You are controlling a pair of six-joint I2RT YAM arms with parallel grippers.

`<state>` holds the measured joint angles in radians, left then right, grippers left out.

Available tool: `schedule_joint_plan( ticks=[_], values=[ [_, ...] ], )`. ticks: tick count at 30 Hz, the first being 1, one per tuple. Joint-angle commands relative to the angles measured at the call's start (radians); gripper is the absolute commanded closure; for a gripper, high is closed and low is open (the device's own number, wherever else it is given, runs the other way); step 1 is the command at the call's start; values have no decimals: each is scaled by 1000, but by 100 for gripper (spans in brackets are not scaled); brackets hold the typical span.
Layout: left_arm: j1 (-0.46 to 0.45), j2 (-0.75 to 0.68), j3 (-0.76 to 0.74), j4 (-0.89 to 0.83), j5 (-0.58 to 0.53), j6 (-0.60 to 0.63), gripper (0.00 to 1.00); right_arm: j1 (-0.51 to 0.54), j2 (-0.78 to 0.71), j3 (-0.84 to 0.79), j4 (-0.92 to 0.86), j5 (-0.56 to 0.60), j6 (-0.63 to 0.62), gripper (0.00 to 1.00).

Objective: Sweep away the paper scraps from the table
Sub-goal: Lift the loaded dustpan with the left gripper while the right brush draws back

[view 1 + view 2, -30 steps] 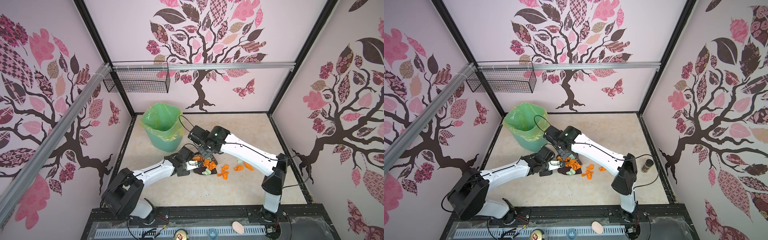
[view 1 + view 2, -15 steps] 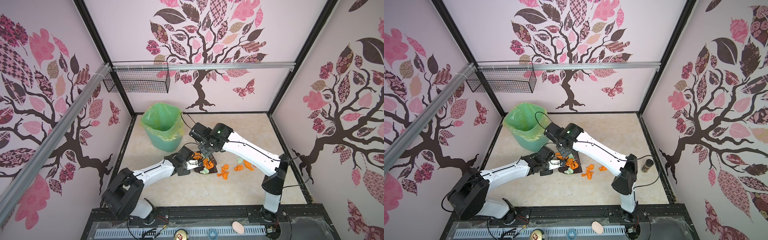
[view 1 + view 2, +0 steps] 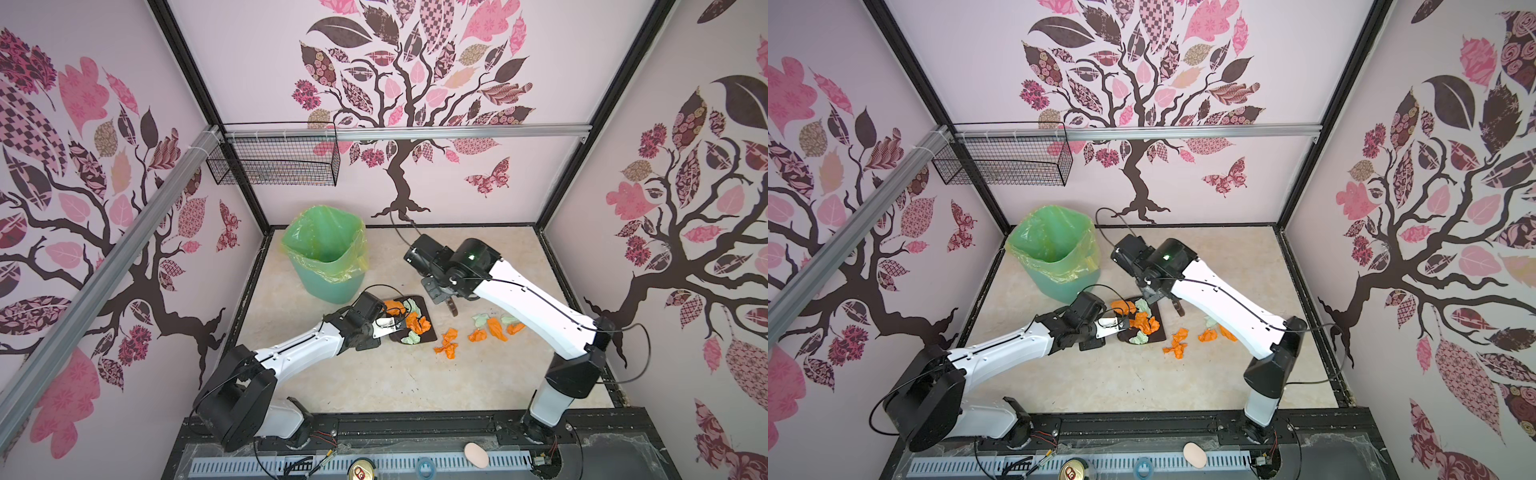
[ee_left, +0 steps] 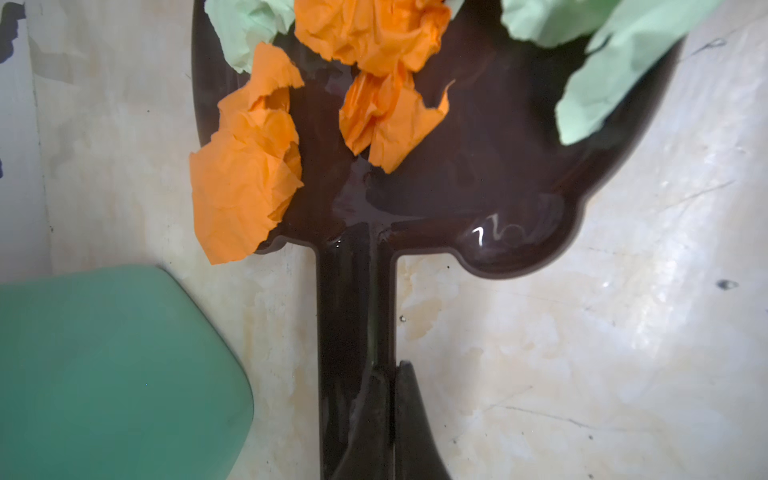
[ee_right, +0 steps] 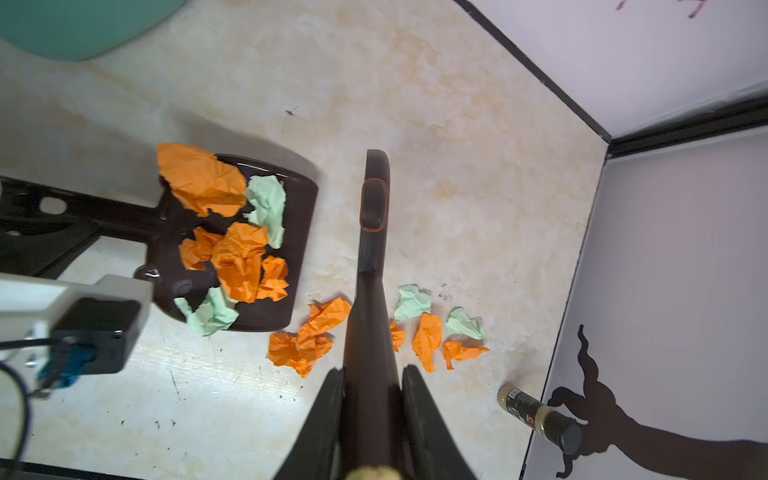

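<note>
Bare beige marble-patterned table [image 3: 374,386] stretched to the near black frame [image 3: 415,419]; a mint-green plastic bin [image 3: 328,286] stood far left. Crumpled orange and pale-green paper scraps [image 5: 307,336] lay partly in the dark brown plastic dustpan [image 5: 301,232], partly loose beside it. The left gripper [image 4: 388,374] clamped the dustpan's handle; the right gripper [image 5: 371,374] clamped a slim dark brown brush [image 5: 374,249] near the loose scraps.

One dustpan [image 5: 301,232]; one brush [image 5: 374,249]; one green bin [image 3: 328,286]; one bottle [image 5: 536,417]; loose paper scraps [image 5: 426,338] on the worktop [image 5: 457,166]: two mint, perhaps five orange; in the dustpan: two mint, four orange.
</note>
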<state>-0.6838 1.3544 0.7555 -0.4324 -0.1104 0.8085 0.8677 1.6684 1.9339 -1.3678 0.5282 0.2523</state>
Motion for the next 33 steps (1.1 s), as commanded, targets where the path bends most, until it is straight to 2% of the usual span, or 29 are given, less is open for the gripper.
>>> schedule_joint_plan(
  ticks=[1,9,19,33],
  values=[
    [-3,-64,31,-88,19,2,100,-47,-115,-52,27,45,-34,100],
    [-5,-197,133,-324,-5,48,100,-79,-182,-191,100,20,-57,100],
    [-5,-341,320,-613,-39,79,100,-105,-209,-281,178,-8,-92,100],
    [11,-371,549,-988,-48,136,100,-120,-235,-341,218,-25,-114,100]
  ],
)
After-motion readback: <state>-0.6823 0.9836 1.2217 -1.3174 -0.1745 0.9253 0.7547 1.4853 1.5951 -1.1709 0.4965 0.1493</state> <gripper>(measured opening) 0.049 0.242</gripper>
